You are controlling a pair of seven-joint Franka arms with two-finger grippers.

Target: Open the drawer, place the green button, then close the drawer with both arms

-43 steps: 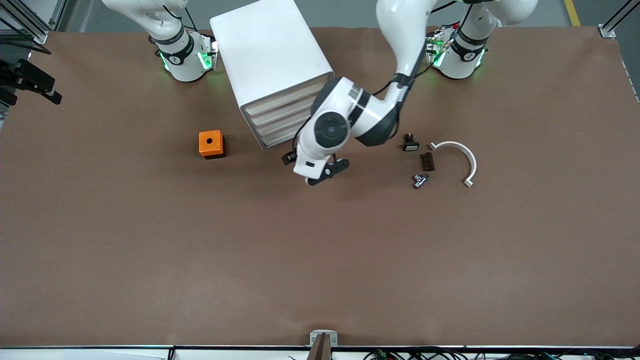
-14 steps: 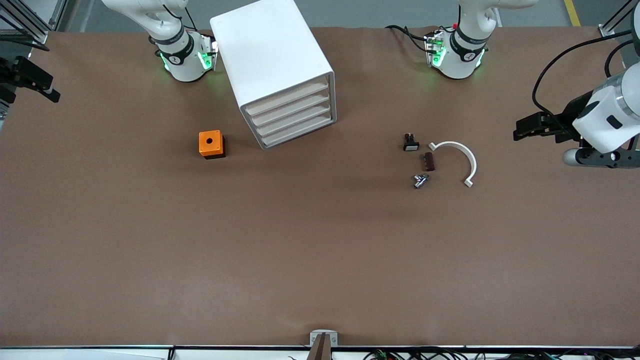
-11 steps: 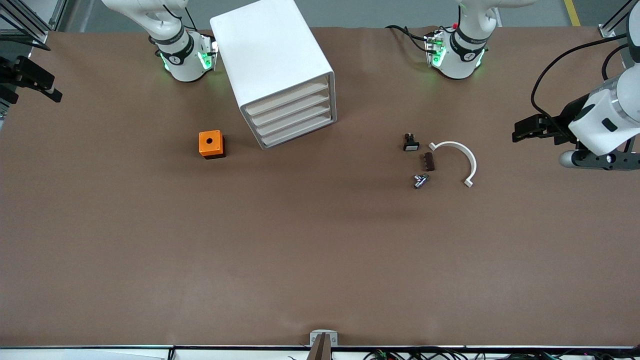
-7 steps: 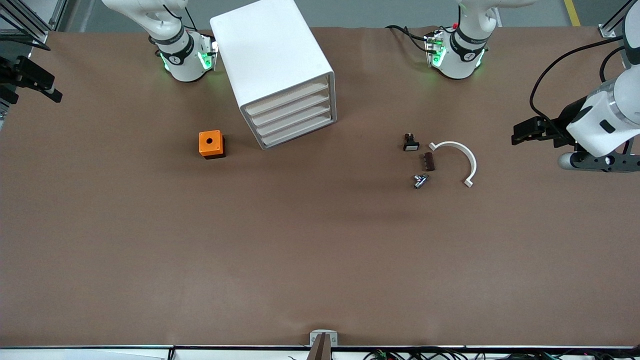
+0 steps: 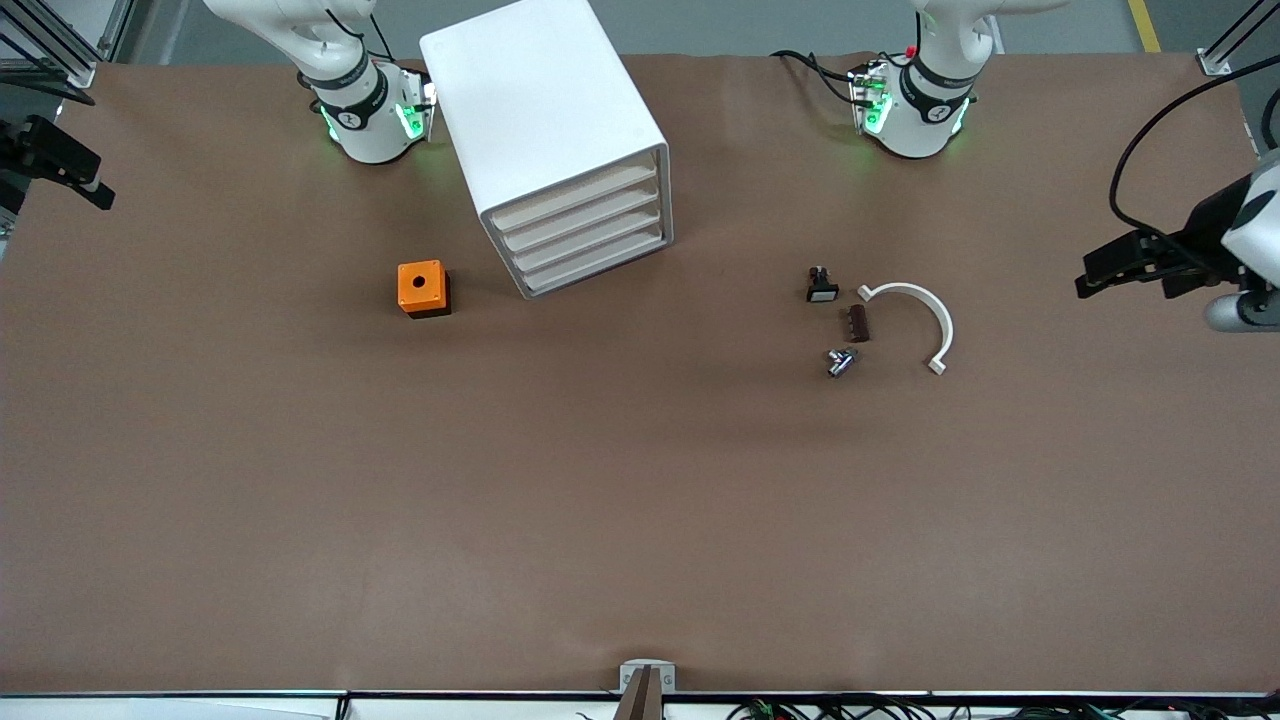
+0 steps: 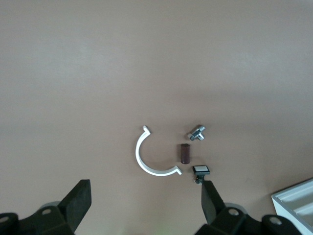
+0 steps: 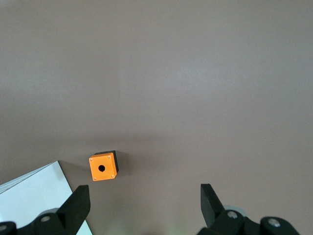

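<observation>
The white cabinet (image 5: 545, 120) stands near the right arm's base. Its four beige-fronted drawers (image 5: 583, 228) are all shut; its corner shows in the left wrist view (image 6: 296, 203) and the right wrist view (image 7: 29, 200). The green-capped button is out of view. My left gripper (image 5: 1095, 275) hangs open and empty over the left arm's end of the table; its fingers (image 6: 80, 198) stand wide apart. My right gripper (image 5: 95, 190) is open and empty over the right arm's end of the table, fingers (image 7: 78, 205) wide apart.
A black button with a white cap (image 5: 822, 286), a brown piece (image 5: 857, 323), a metal fitting (image 5: 840, 361) and a white arc (image 5: 915, 320) lie together toward the left arm's end. An orange cube with a hole (image 5: 423, 288) sits beside the cabinet.
The left arm has swung from the drawer fronts out to its end of the table, and in the last half second farther toward the edge. The right gripper shifted slightly.
</observation>
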